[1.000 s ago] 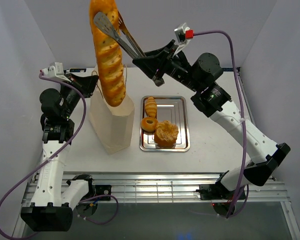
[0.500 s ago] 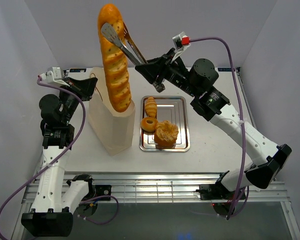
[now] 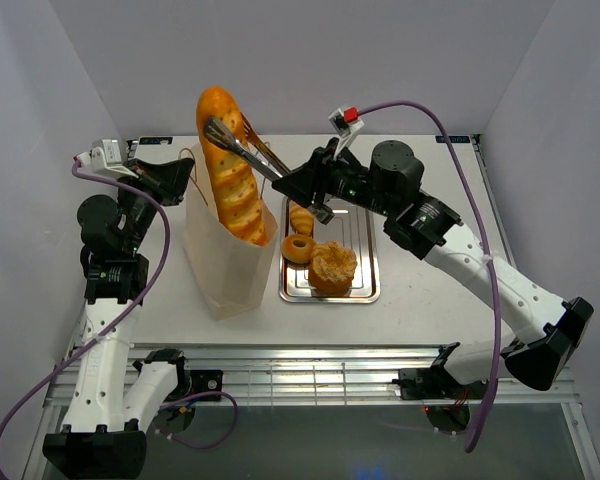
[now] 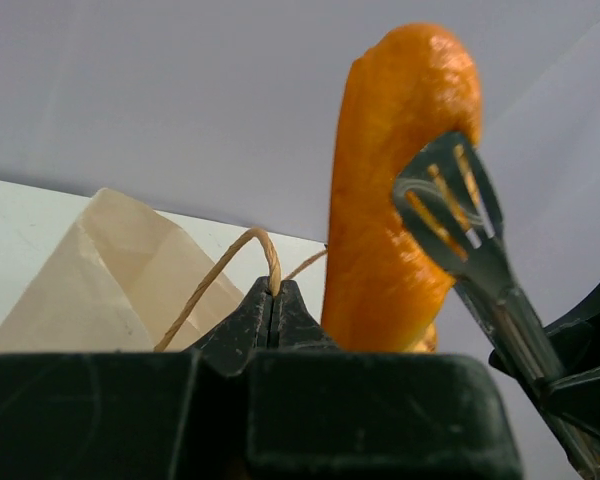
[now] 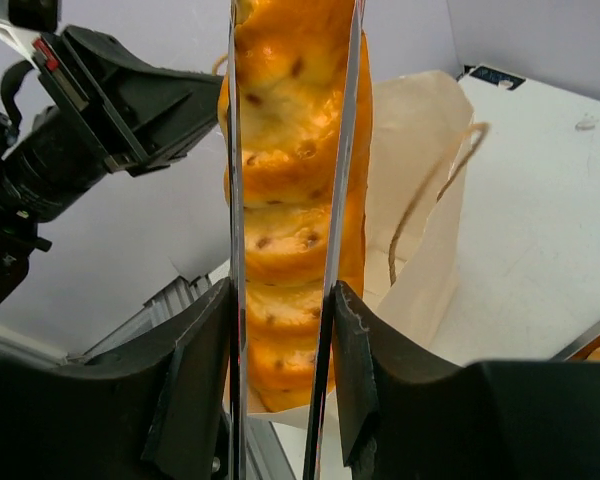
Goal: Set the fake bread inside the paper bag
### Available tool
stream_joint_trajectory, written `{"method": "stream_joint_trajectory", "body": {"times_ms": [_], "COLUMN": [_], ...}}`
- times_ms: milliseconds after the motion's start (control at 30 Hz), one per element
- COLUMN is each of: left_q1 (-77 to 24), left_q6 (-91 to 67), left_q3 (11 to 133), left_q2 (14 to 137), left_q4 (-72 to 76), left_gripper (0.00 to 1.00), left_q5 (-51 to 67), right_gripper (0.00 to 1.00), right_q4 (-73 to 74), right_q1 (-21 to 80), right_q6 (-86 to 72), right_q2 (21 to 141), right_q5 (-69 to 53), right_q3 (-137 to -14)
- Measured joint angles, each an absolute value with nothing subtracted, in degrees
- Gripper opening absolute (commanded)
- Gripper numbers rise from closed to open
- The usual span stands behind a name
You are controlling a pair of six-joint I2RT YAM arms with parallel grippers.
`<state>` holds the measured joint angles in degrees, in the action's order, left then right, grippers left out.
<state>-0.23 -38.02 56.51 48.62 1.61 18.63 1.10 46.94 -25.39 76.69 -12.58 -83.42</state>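
The long baguette [image 3: 230, 170] hangs nearly upright, pinched between the blades of metal tongs [image 3: 242, 148]. Its lower end is inside the open mouth of the cream paper bag [image 3: 225, 265]. My right gripper [image 3: 308, 192] is shut on the tongs' arms [image 5: 235, 250], with the baguette [image 5: 290, 180] between the blades above the bag [image 5: 430, 200]. My left gripper [image 3: 183, 170] is shut on the bag's string handle [image 4: 265, 255] and holds the bag [image 4: 110, 270] open beside the baguette [image 4: 395, 200]. The ridged roll [image 3: 301, 214], ring doughnut [image 3: 298, 247] and round bun [image 3: 332, 267] lie on the tray.
The silver tray [image 3: 365, 215] sits just right of the bag at the table's middle. The left arm [image 5: 100, 120] is close behind the baguette in the right wrist view. Grey walls enclose the table on three sides.
My right arm has come down and lowered the baguette in the tongs, so its lower end has sunk deeper into the bag. My left gripper keeps its hold on the handle.
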Motion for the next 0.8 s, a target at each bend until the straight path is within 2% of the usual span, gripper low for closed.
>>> {"method": "stream_joint_trajectory", "body": {"times_ms": [367, 567, 800], "left_q1": [-0.23, -0.23, -0.23], "left_q6": [-37.93, -37.93, -37.47], "left_q3": [55.64, 55.0, 54.83], "left_q2": [47.18, 46.5, 46.33], "left_q4": [0.67, 0.4, 0.23], "left_gripper": [0.0, 0.0, 0.0], "left_q5": [18.41, 18.39, 18.24], "right_gripper": [0.36, 0.5, 0.55], "right_q4": [7.33, 7.75, 9.82], "right_q1": [47.75, 47.81, 48.05], "right_q6": [-26.09, -26.87, -27.55], "right_q2": [76.64, 76.64, 76.64], "right_q5": [-12.88, -12.27, -12.1], "right_q3": [-81.52, -80.95, -80.73]}}
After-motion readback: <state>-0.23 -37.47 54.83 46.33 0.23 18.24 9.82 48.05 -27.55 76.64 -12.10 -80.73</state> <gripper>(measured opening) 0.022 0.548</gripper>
